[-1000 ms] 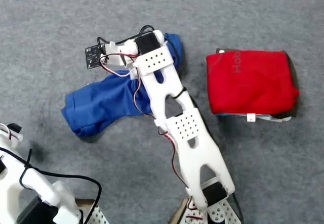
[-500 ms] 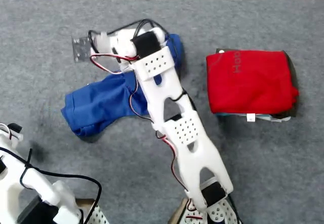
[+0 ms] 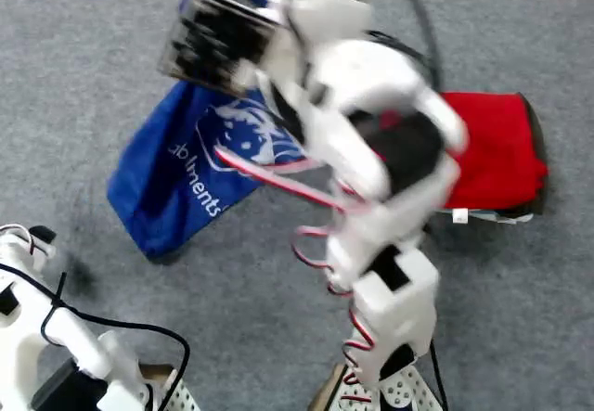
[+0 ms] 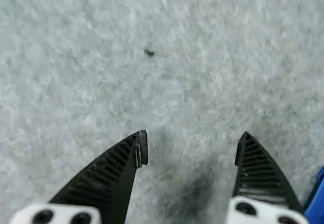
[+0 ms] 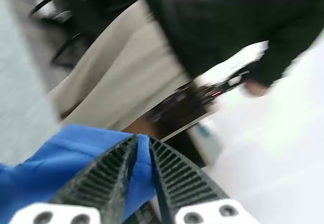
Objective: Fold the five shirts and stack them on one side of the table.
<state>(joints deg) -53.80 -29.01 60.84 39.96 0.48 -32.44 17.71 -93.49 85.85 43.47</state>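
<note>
Blue shirt (image 3: 200,160), printed with white lettering and a white figure, hangs tilted over the left middle of the grey felt-covered desk (image 3: 520,318). Its lower end is down at the desk on the near left, and its upper end is held up at the far edge. The right hand (image 5: 143,140) has its two black ribbed fingers (image 5: 109,173) pressed together on a fold of that blue cloth, pinching it. The white right arm (image 3: 371,142) rises from the near middle of the desk. It crosses in front of a folded red shirt (image 3: 497,151), which lies on the right side on top of a low stack. Pale and dark edges of other cloth (image 3: 483,214) show under the red shirt's near side. The white left arm (image 3: 65,351) sits at the near left corner. The left hand (image 4: 192,148) hangs spread wide above bare grey desk, holding nothing, with a sliver of blue cloth just beside one finger.
</note>
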